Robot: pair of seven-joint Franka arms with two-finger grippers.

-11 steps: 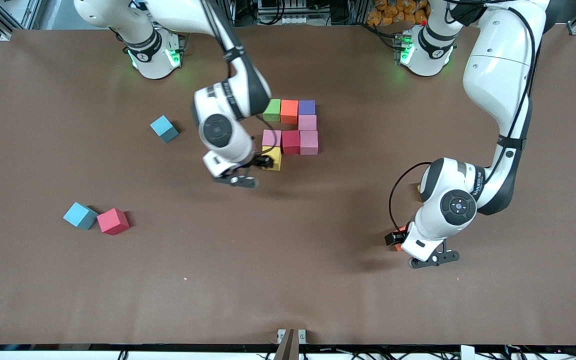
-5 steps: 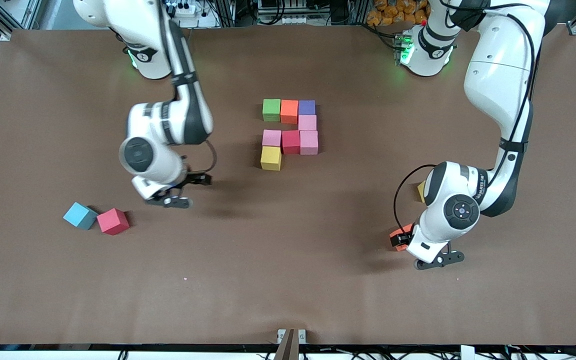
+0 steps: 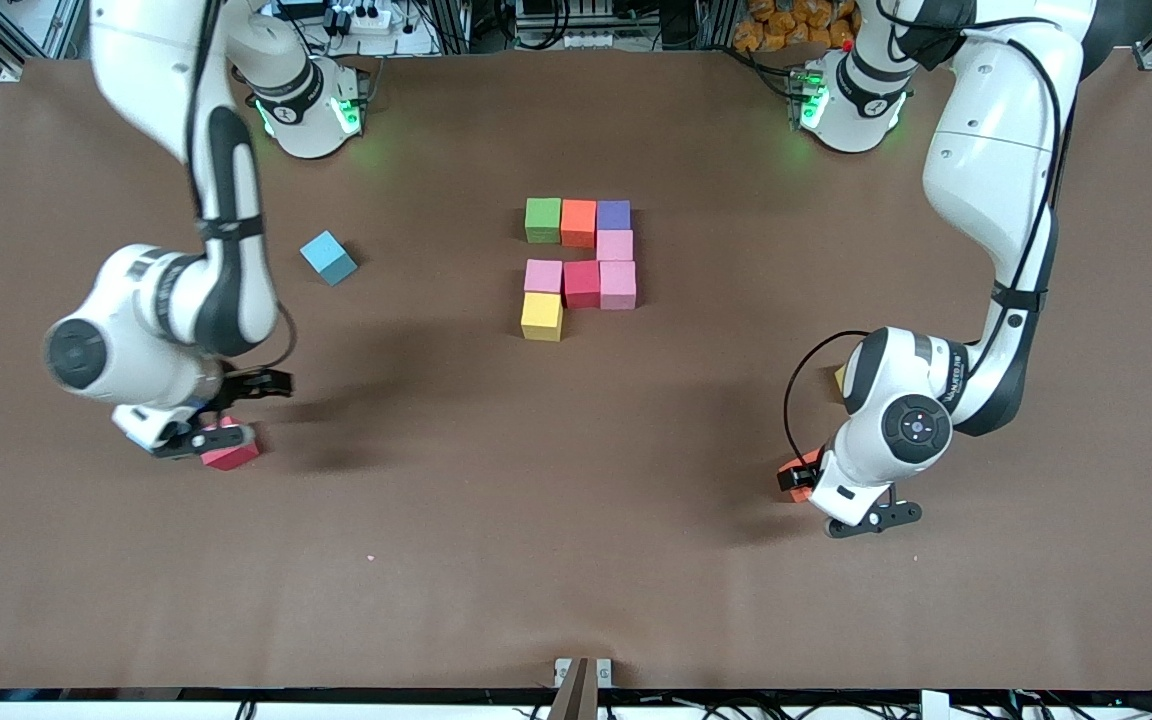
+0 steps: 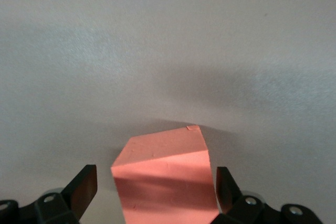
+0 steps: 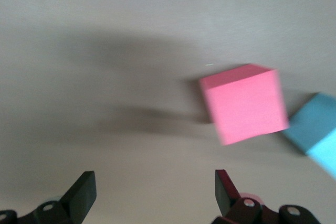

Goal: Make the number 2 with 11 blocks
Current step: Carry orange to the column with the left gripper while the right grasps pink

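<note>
Orange block (image 4: 165, 174) sits between your left gripper's (image 4: 153, 195) spread fingers, likely ungrasped, while your open right gripper (image 5: 152, 195) nears the red block (image 5: 242, 103).

Even bright overhead light, soft arm shadows on the table (image 3: 576, 560), right wrist view motion-blurred, front view sharp

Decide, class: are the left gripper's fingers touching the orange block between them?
Apart. The left wrist view shows the left gripper open around the orange block, with table visible between each of its fingers and the block's sides.
</note>
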